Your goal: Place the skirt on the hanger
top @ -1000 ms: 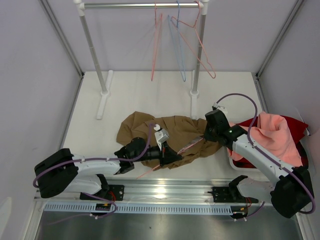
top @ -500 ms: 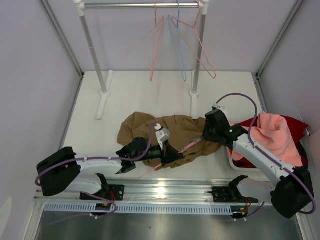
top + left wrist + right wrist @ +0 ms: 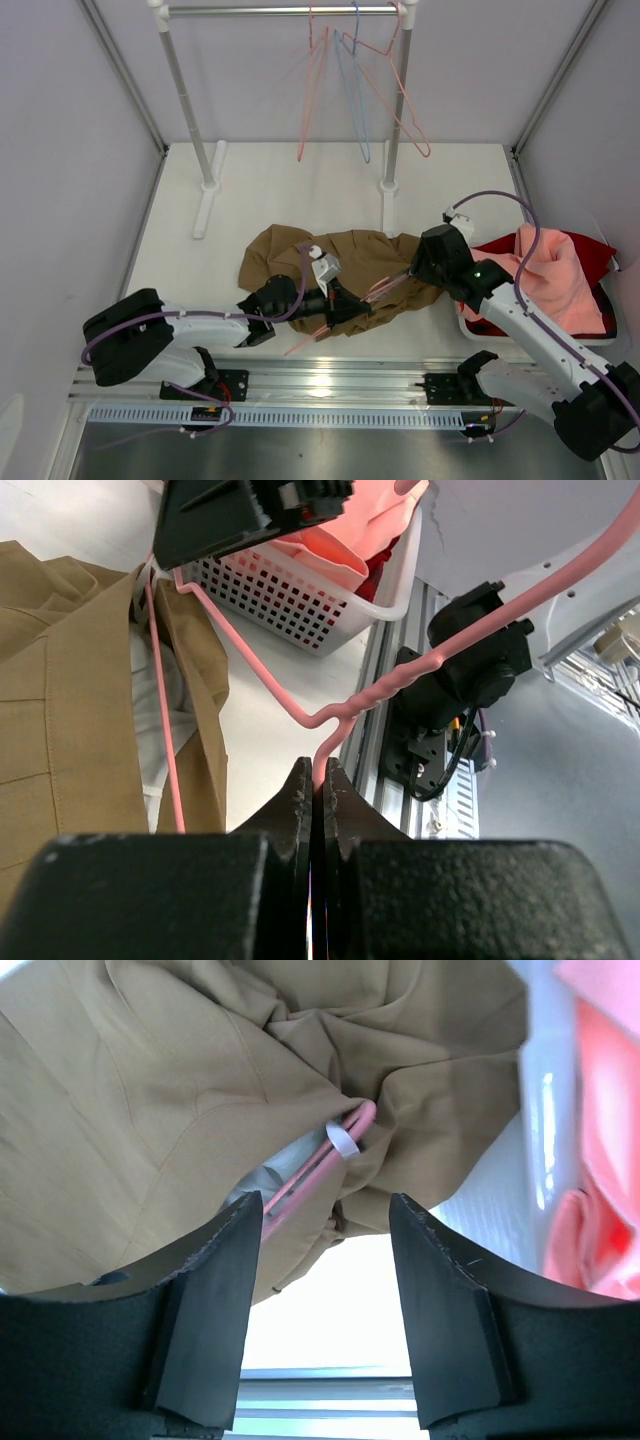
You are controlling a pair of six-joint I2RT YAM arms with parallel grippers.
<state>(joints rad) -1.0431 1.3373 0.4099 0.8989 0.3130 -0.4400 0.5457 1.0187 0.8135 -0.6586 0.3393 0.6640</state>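
The tan-brown skirt [image 3: 345, 262] lies crumpled on the white table between the arms, pale lining showing in the left wrist view [image 3: 150, 720]. A salmon-pink hanger [image 3: 386, 287] runs through its near edge. My left gripper [image 3: 352, 306] is shut on the hanger's [image 3: 385, 692] twisted neck [image 3: 320, 773]. One hanger corner pokes out of the skirt's [image 3: 190, 1080] folds beside a white loop, seen in the right wrist view [image 3: 322, 1165]. My right gripper [image 3: 417, 271] hovers open at the skirt's right end, nothing between its fingers [image 3: 325, 1235].
A white mesh basket [image 3: 466, 324] at the right holds salmon-pink cloth [image 3: 550, 272] and dark red cloth. At the back stands a clothes rack [image 3: 205, 150] with several pink hangers [image 3: 395, 95] and a light blue one [image 3: 356, 100]. An aluminium rail runs along the near edge.
My right gripper has opened, let go of the skirt's edge and drawn slightly back to the right. The left gripper stays shut on the hanger, shifted a little right.
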